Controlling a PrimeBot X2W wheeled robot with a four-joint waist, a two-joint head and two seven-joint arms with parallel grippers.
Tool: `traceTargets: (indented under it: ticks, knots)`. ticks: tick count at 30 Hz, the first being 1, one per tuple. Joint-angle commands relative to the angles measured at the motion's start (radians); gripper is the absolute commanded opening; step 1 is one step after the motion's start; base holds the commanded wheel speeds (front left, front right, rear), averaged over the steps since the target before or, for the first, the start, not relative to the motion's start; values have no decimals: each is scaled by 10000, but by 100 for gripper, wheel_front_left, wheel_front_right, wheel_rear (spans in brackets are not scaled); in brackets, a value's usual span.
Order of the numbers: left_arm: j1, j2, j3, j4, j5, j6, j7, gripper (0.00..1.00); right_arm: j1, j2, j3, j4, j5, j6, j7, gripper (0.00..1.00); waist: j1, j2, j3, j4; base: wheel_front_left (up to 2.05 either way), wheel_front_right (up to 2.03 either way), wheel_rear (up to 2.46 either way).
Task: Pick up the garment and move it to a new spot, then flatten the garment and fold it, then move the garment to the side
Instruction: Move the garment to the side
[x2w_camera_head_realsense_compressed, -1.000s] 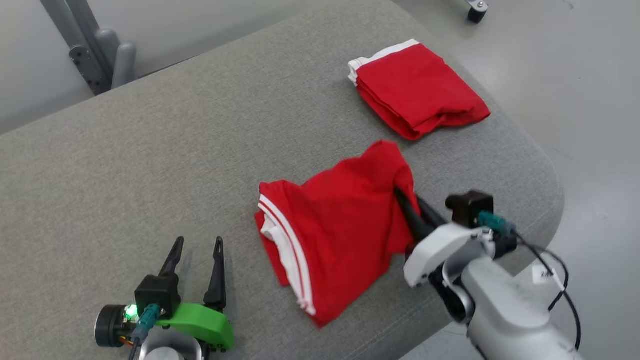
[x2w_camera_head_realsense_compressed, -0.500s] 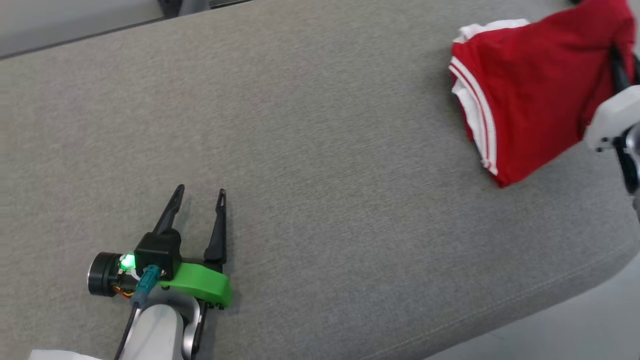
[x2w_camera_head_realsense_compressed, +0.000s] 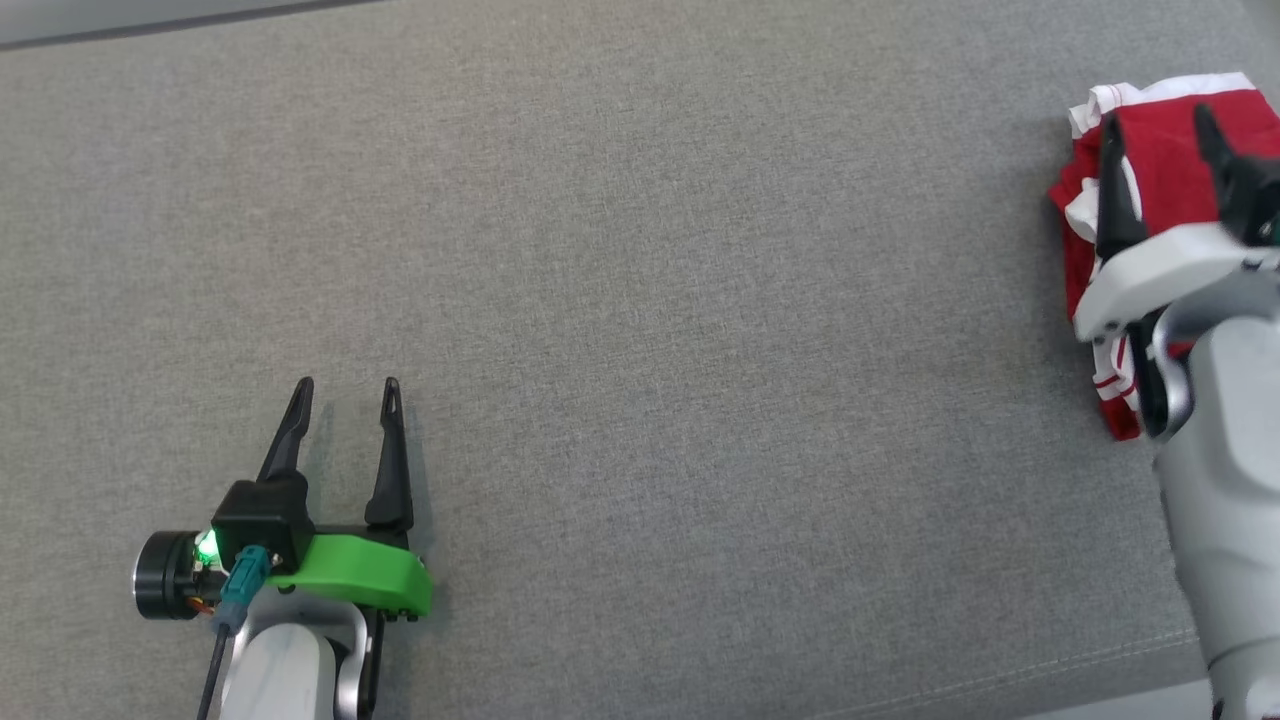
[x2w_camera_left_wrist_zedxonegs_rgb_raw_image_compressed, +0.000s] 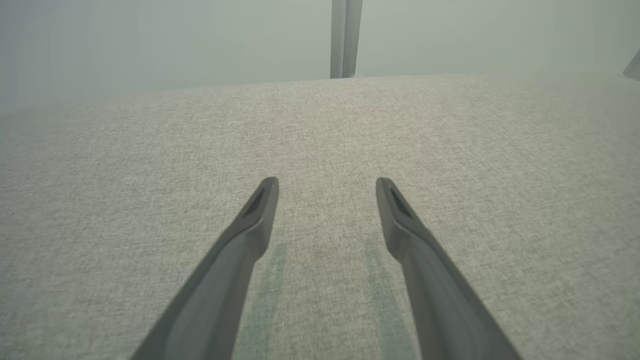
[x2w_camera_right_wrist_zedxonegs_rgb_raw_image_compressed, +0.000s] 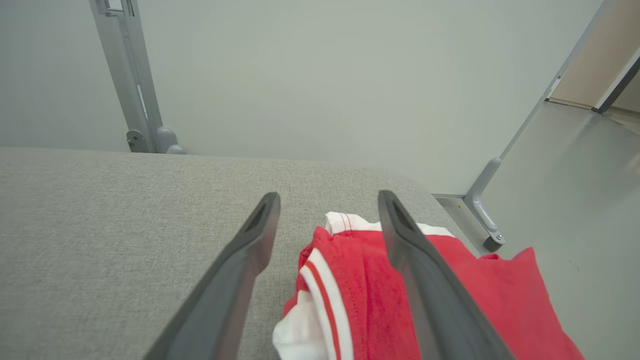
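While the left gripper (x2w_camera_head_realsense_compressed: 347, 385) idles nearest, fingers spread wide and empty over the grey upholstered cushion (x2w_camera_head_realsense_compressed: 700, 300), likely parked because the folding is done, the right gripper (x2w_camera_head_realsense_compressed: 1155, 118) hovers farther off, fingers wide apart and gripping nothing, above the red white-trimmed garment (x2w_camera_head_realsense_compressed: 1160, 165) folded and stacked on another at the cushion's right end; a second ago those fingers pinched its edge, so it seems just released; the head camera has turned too.

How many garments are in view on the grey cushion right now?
2 that I can tell apart: red-and-white garments at the cushion's right edge, beneath the open right gripper. They are folded, one lying on the other.
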Motion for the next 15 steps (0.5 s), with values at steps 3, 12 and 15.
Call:
traceTargets:
  ticks: [3,12,15]
  knots:
    - [305,34,84,38,-165,87,4,100,1144,412,603,-737,521,-18,-22,100,0,0,-651,243,0,0,0]
    - [902,32,88,161,-667,330,4,100,3948,1400,2023,-1929,1737,-18,-25,100,0,0,-1573,813,0,0,0]
    - [1105,35,119,210,-728,358,4,100,4538,1601,2344,-2118,2057,-17,-25,100,0,0,-1840,999,0,0,0]
